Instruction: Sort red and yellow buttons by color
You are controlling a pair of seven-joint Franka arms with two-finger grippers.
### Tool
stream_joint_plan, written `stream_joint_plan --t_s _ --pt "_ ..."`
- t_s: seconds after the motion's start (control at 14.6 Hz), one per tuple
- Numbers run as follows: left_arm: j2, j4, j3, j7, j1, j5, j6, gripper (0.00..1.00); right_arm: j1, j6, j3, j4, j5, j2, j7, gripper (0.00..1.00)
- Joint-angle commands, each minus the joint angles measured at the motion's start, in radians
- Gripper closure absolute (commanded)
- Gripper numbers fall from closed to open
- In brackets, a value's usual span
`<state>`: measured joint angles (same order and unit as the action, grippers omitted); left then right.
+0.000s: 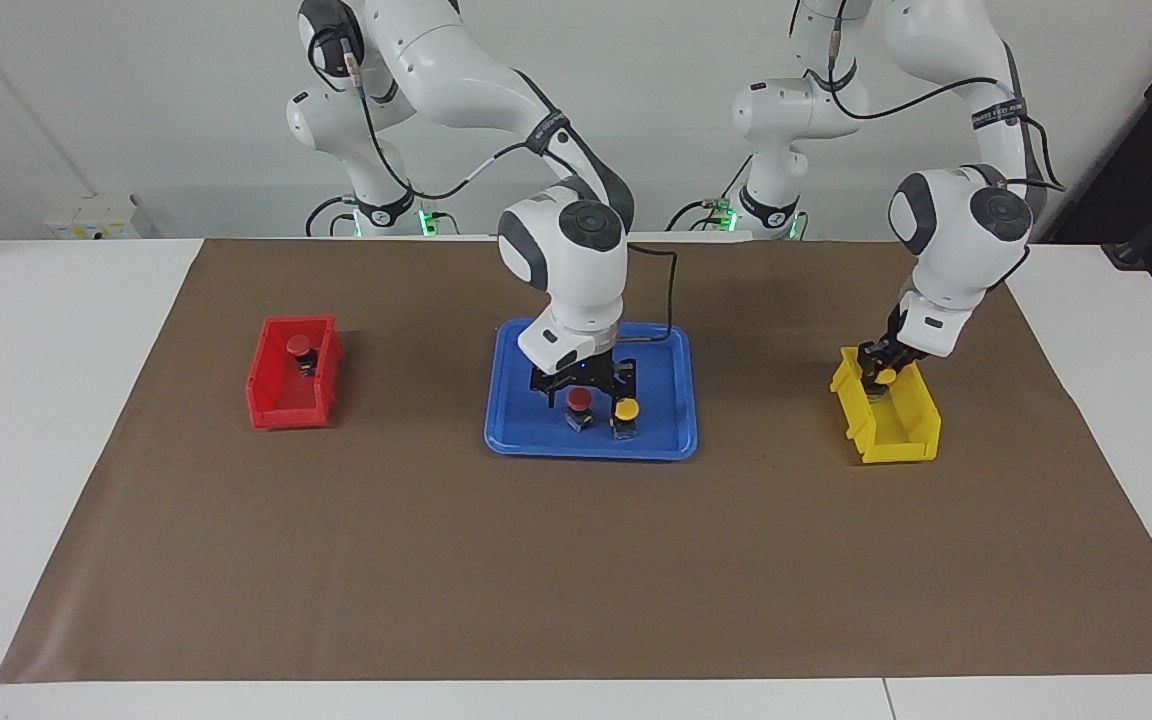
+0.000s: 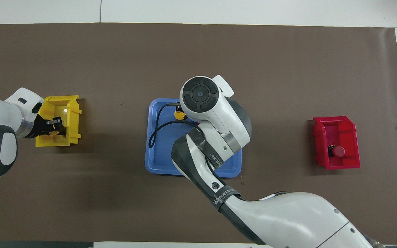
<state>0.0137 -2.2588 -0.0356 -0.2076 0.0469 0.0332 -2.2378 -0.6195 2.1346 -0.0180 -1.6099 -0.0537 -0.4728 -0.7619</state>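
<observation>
While my right gripper hangs over the blue tray: every place below is given from that tray.
Blue tray (image 1: 591, 452): mid-table, between the two bins.
Right gripper (image 1: 584, 386): mine, low over the tray's edge farther from the robots, jaws spread wide, nothing held.
Tray red button (image 1: 578, 399): upright in the tray, under the gap between my right fingers.
Tray yellow button (image 1: 625, 408): upright in the tray, just beside the tray red button, toward the left arm's end.
Red bin (image 1: 271, 400): well apart from the tray, toward the right arm's end.
Binned red button (image 1: 298, 345): in the red bin.
Yellow bin (image 1: 901, 440): well apart from the tray, toward the left arm's end.
Left gripper (image 1: 881, 372): mine, down at the yellow bin's rim.
Carried yellow button (image 1: 886, 377): at the left gripper's tip, over the yellow bin; gripped or let go, I cannot tell.
Step in hand, as judged: pick the tray red button.
Procedure: centre the jaws on the red cap alone, then lower until the pads flank the black body below the cap.
Caution: one right finger stands close above the tray yellow button; shift away from it before descending, or the finger may tip it.
Closure: close slowly, then lift straight up before travelling to the red bin.
</observation>
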Motion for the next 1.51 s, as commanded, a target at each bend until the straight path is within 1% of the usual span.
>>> stream_joint_plan --t_s 0.0,0.14,0.27,0.41,0.48,0.62,0.68,0.75,0.82,0.89,0.96,1.03,1.1,1.16,1.23,1.3,1.37,1.44 --pt "0.012 -0.015 -0.004 0.0 -0.001 0.013 -0.019 0.43 0.004 0.022 0.003 -0.065 -0.012 0.04 0.016 0.13" --pt "0.008 -0.005 -0.004 -0.003 0.001 0.014 -0.017 0.43 0.004 0.024 0.003 -0.077 -0.011 0.045 0.016 0.16" --pt "0.002 0.017 -0.004 -0.012 0.001 0.014 -0.003 0.43 0.004 0.024 0.003 -0.087 -0.009 0.048 0.016 0.18" --pt "0.011 0.066 -0.006 -0.001 0.001 0.014 0.068 0.43 0.0 0.022 0.003 -0.091 -0.008 0.051 0.015 0.18" --pt "0.017 0.111 -0.007 0.014 -0.001 0.014 0.134 0.39 -0.002 0.021 0.003 -0.093 -0.008 0.051 0.015 0.18" --pt "0.032 0.206 -0.007 0.068 -0.001 0.014 0.263 0.0 -0.003 0.018 0.003 -0.093 -0.008 0.052 0.015 0.19" --pt "0.043 0.275 -0.007 0.1 -0.001 0.014 0.359 0.0 -0.003 0.019 0.003 -0.093 -0.008 0.054 0.016 0.24" --pt "0.042 0.348 -0.007 0.137 0.001 0.014 0.451 0.0 -0.002 0.021 0.003 -0.093 -0.008 0.054 0.018 0.31" --pt "0.035 0.425 -0.007 0.148 -0.001 0.014 0.548 0.0 -0.002 0.021 0.003 -0.093 -0.008 0.054 0.018 0.42" --pt "0.041 0.489 -0.006 0.152 0.001 0.014 0.635 0.0 -0.002 0.021 0.004 -0.091 0.001 0.054 0.018 0.55" --pt "0.046 0.546 -0.001 0.157 0.004 0.011 0.708 0.0 0.0 0.015 0.004 -0.081 0.003 0.052 0.018 0.72" --pt "0.051 0.615 0.005 0.166 0.014 0.007 0.79 0.0 0.004 0.005 0.004 -0.067 0.005 0.052 0.018 0.82" --pt "0.045 0.672 0.013 0.172 0.024 -0.001 0.84 0.0 0.018 -0.008 0.004 -0.044 0.005 0.057 0.024 0.84" --pt "0.048 0.691 0.025 0.175 0.042 -0.015 0.851 0.0 0.045 -0.045 0.004 -0.018 0.005 0.074 0.051 0.86" --pt "0.051 0.693 0.031 0.174 0.056 -0.03 0.845 0.0 0.078 -0.091 0.006 0.008 0.008 0.094 0.096 0.86" --pt "0.055 0.674 0.033 0.165 0.057 -0.044 0.809 0.0 0.124 -0.141 0.006 0.022 0.012 0.126 0.146 0.86" --pt "0.074 0.606 0.033 0.152 0.059 -0.071 0.726 0.0 0.17 -0.189 0.006 0.022 0.03 0.169 0.212 0.86" --pt "0.087 0.525 0.034 0.12 0.085 -0.1 0.627 0.0 0.213 -0.231 0.004 0.012 0.043 0.218 0.284 0.86"
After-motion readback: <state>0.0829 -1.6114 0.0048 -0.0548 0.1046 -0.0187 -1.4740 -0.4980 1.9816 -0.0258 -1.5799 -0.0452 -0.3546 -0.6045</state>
